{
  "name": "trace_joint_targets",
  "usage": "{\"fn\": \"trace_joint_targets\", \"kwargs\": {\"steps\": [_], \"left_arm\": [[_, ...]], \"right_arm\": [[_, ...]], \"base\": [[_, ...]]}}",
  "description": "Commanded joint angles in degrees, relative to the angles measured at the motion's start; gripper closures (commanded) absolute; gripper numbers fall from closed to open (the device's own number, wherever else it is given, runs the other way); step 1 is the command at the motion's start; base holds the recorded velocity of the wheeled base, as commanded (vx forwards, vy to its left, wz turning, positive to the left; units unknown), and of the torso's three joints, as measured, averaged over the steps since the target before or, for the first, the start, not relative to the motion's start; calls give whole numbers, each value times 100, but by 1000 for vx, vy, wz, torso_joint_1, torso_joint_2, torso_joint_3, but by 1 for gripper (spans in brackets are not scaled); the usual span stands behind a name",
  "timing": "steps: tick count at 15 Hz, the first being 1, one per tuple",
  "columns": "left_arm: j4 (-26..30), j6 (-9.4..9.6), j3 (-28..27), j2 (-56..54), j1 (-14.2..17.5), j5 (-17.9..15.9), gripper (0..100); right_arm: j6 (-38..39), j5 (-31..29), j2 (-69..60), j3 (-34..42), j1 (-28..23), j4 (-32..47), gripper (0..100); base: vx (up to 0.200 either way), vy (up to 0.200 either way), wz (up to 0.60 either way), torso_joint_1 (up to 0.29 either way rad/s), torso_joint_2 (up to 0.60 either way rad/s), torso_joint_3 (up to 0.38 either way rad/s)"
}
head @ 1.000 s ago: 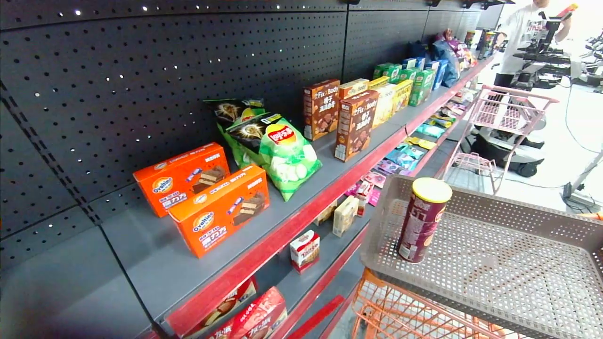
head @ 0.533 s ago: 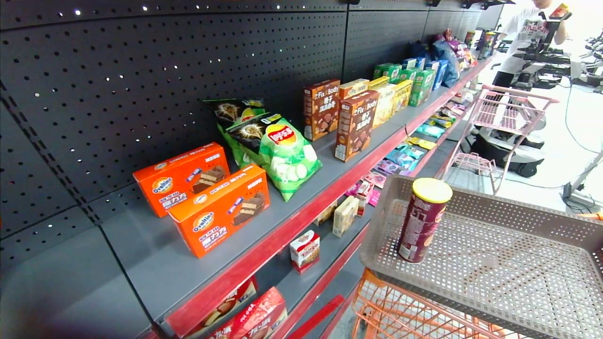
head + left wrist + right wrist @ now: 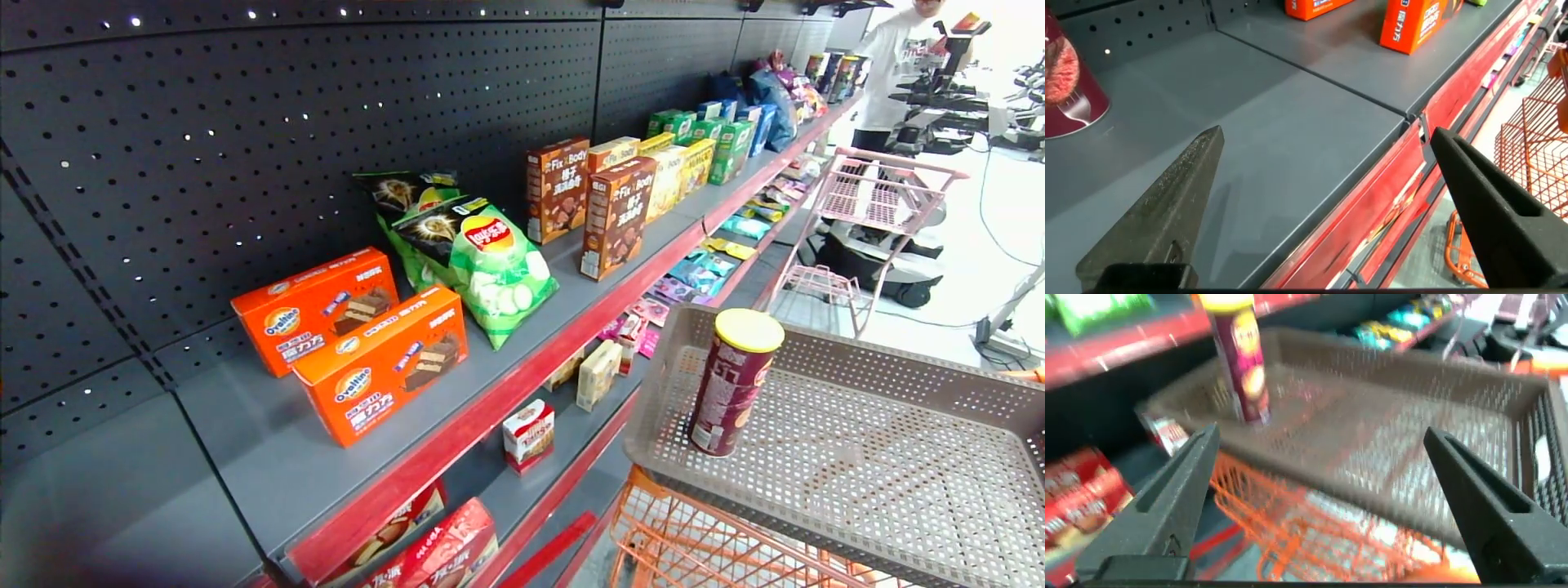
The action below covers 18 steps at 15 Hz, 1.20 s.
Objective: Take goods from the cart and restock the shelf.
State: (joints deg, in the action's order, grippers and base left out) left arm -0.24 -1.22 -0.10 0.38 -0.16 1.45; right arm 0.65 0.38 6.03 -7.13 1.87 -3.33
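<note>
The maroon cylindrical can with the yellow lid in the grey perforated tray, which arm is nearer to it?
Right. The right gripper, jaws open, faces the can across the tray; the left gripper hangs over the grey shelf board.

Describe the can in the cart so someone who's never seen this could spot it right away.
Find the orange wire cart beside the red-edged shelf; a grey perforated tray sits on top. In its corner nearest the shelf stands the can: tall, maroon, yellow-lidded, the sole item seen in the tray.
</note>
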Motion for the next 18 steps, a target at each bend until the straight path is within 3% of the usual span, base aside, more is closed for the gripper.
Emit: {"fn": "trace_joint_targets", "kwargs": {"steps": [1,7,11,14,16,18], "left_arm": [[-2,-10,1,6,-2,13,0],[-2,-10,1,6,-2,4,0],[-2,-10,1,6,-2,4,0],[-2,-10,1,6,-2,13,0],[-2,-10,1,6,-2,4,0],[-2,-10,1,6,-2,4,0]], "right_arm": [[181,-609,2499,-1335,262,-511,0],[-109,-785,4354,-1238,42,-1513,0],[-73,-345,5127,-1168,306,-1908,0],[-56,-345,6129,-1062,323,-2822,0],[-82,-284,7025,-1018,314,-3947,0],[-126,-214,7606,-1027,543,-4448,0]], "base": [[0,0,0,0,0,0],[0,0,0,0,0,0],[0,0,0,0,0,0],[0,0,0,0,0,0],[0,0,0,0,0,0],[0,0,0,0,0,0]]}}
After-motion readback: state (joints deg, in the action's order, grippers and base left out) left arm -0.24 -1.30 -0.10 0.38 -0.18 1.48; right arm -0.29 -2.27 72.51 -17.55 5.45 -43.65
